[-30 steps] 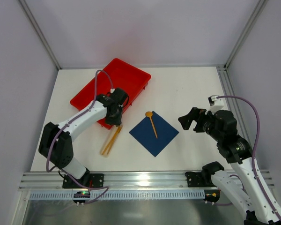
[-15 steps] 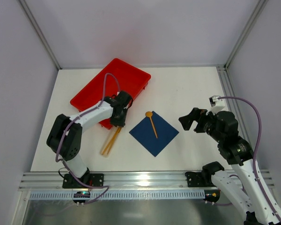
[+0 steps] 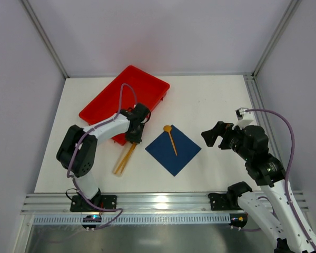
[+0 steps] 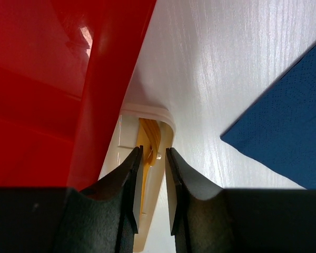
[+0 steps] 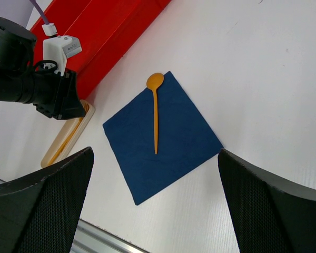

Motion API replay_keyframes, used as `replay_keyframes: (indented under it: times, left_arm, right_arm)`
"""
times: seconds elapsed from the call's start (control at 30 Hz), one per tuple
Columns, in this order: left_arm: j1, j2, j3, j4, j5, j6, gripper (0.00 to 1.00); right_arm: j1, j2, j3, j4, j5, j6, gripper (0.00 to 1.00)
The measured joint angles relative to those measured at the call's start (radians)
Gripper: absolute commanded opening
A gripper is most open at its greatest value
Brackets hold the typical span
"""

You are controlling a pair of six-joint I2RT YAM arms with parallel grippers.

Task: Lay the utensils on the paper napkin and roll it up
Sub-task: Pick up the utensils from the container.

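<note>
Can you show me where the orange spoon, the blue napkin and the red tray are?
orange spoon (image 5: 156, 118): right wrist view, middle of its handle.
blue napkin (image 5: 187, 138): right wrist view, bare paper right of the spoon.
red tray (image 3: 142, 84): top view, its bare floor.

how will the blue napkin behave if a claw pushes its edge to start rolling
The paper napkin looks thin and lies flat, so it is probably floppy and very light. On the smooth white table it may slide or crumple rather than curl. The slim orange spoon on it likely adds little weight to pin it.
</note>
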Motion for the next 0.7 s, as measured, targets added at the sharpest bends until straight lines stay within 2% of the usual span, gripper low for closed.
replay_keyframes:
  times: [0.7]
  left_arm:
    - [0.0,0.022,-0.003,0.02,-0.004,0.009,0.18]
  right_arm:
    - [0.0,-0.002,0.0,0.0,0.0,-0.001,1.0]
